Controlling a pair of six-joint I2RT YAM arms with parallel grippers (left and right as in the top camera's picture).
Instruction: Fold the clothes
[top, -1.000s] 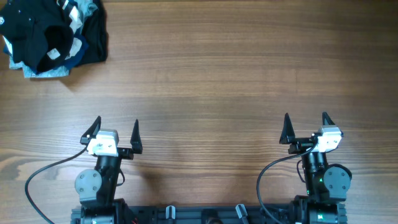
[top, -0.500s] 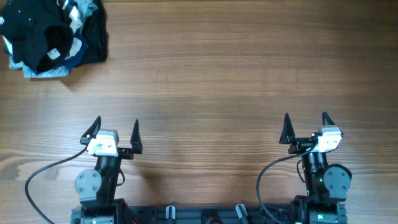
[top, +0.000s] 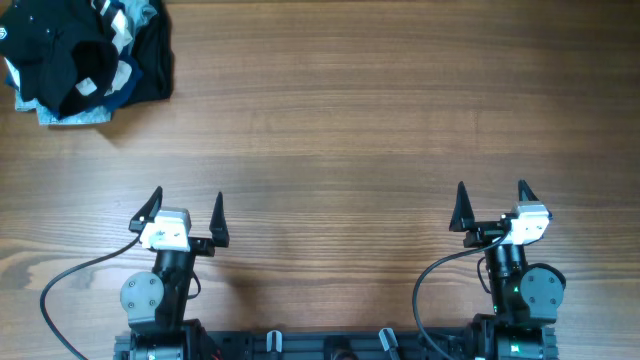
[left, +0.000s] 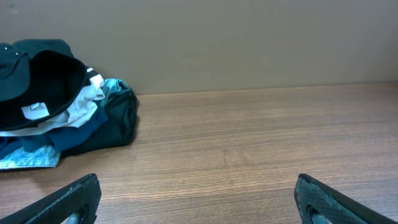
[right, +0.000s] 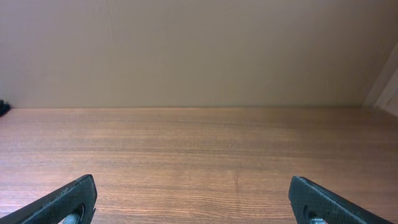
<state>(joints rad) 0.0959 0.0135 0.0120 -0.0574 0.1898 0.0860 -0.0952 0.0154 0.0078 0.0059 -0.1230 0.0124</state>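
The clothes (top: 85, 50) lie crumpled in a heap at the table's far left corner: black fabric on top, with white, light blue and dark blue cloth showing among the folds. The heap also shows at the left of the left wrist view (left: 59, 106). My left gripper (top: 187, 205) is open and empty near the front edge, well short of the heap. My right gripper (top: 491, 197) is open and empty near the front right. Both sets of jaws show wide apart in the wrist views (left: 199, 199) (right: 199, 199).
The wooden table (top: 350, 110) spreads between the arms and the heap. A plain wall (right: 199, 50) stands behind the far edge. Black cables (top: 60, 290) trail from the arm bases at the front.
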